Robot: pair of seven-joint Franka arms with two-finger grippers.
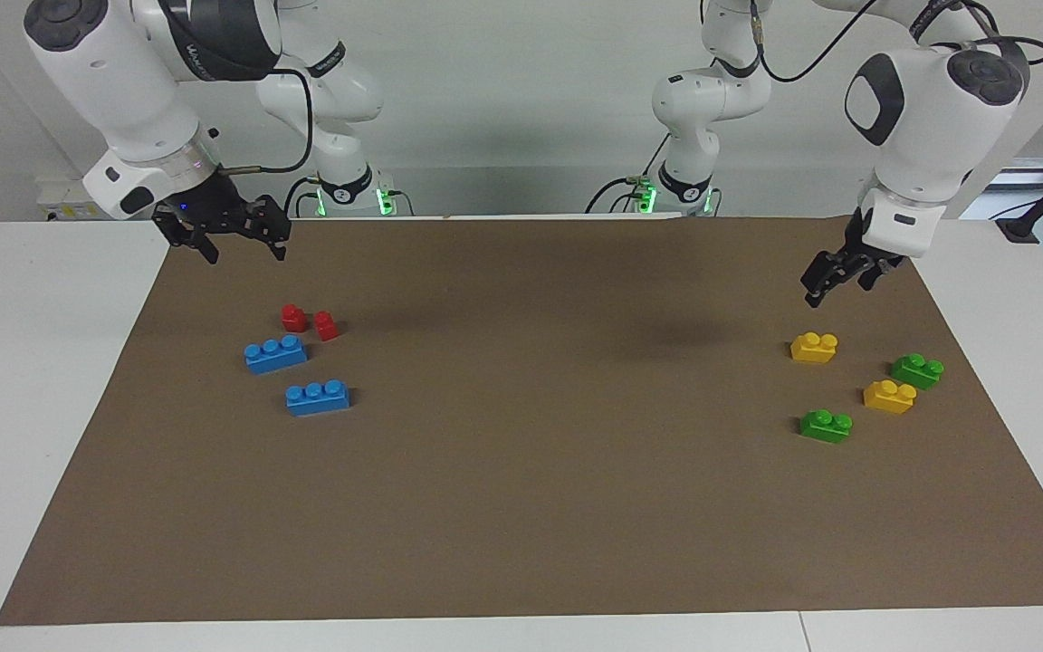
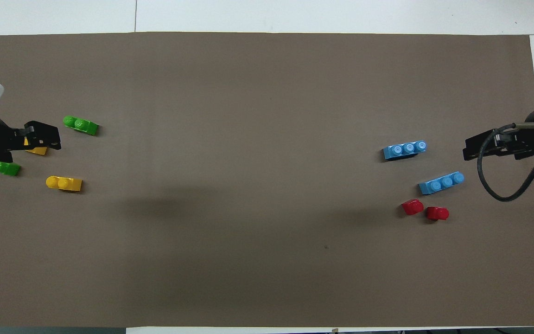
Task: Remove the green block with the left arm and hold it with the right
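Two green blocks lie on the brown mat (image 1: 521, 507) at the left arm's end. One green block (image 1: 827, 425) (image 2: 80, 125) is farthest from the robots. The other green block (image 1: 917, 369) (image 2: 2, 167) lies beside a yellow brick (image 1: 889, 396). My left gripper (image 1: 838, 282) (image 2: 51, 138) is open and empty, raised over the mat near another yellow brick (image 1: 814, 347). My right gripper (image 1: 244, 249) (image 2: 468, 150) is open and empty, raised over the mat's edge at the right arm's end.
Two blue three-stud bricks (image 1: 275, 353) (image 1: 317, 397) and two small red bricks (image 1: 293, 317) (image 1: 326, 325) lie at the right arm's end. In the overhead view the left gripper partly covers one yellow brick (image 2: 35, 150); the other yellow brick (image 2: 64, 183) lies open.
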